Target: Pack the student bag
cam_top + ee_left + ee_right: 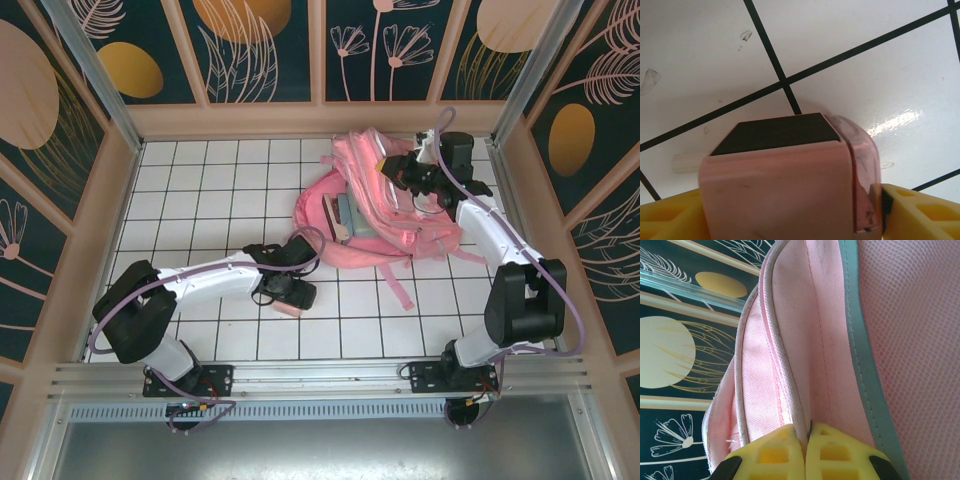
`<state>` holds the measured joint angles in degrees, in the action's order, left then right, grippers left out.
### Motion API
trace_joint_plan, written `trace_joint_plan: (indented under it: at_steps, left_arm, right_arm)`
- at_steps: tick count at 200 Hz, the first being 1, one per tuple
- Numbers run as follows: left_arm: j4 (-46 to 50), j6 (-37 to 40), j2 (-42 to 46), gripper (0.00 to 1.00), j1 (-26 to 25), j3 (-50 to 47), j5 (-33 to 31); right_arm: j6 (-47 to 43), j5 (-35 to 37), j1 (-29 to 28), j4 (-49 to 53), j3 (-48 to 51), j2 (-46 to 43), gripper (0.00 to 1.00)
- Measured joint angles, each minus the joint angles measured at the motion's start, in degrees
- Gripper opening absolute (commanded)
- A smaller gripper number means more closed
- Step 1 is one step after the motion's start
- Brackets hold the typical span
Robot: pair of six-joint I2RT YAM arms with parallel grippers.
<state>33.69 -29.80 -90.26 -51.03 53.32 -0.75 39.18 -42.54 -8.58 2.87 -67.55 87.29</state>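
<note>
Far right on worktop (pixel 200 190), bag (pixel 400 215) rim pinched in shut right pincer (pixel 806 440), likely keeping its mouth open (something flat already inside), while left pincer (pixel 288 298) is closing around box (pixel 780 185), presumably next in.

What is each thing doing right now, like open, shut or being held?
student bag: lying on the table, mouth open, rim pinched.
pink box: about to be gripped on both sides.
left tool: closing on the pink box.
right tool: shut on the student bag's rim.
</note>
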Motion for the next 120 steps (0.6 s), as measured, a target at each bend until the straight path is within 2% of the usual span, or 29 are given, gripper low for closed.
trace_joint_plan:
  at_steps: [17,25,79,120]
  left_arm:
    - [0.00,0.26,0.09,0.52,0.00,0.02,-0.35]
    - [0.00,0.52,0.24,0.48,0.00,0.02,-0.46]
    - [1.64,0.42,0.52,0.40,-0.11,1.09,-1.99]
    - [4.13,0.44,0.52,0.38,0.11,10.75,-3.39]
  right_arm:
    - [0.00,0.00,0.00,-0.02,0.00,0.00,0.00]
    - [0.00,0.00,0.00,-0.04,0.00,0.00,0.00]
    - [-0.02,0.02,-0.04,-0.02,0.00,0.00,0.00]
    - [-0.02,0.02,-0.04,0.00,0.00,0.00,0.00]
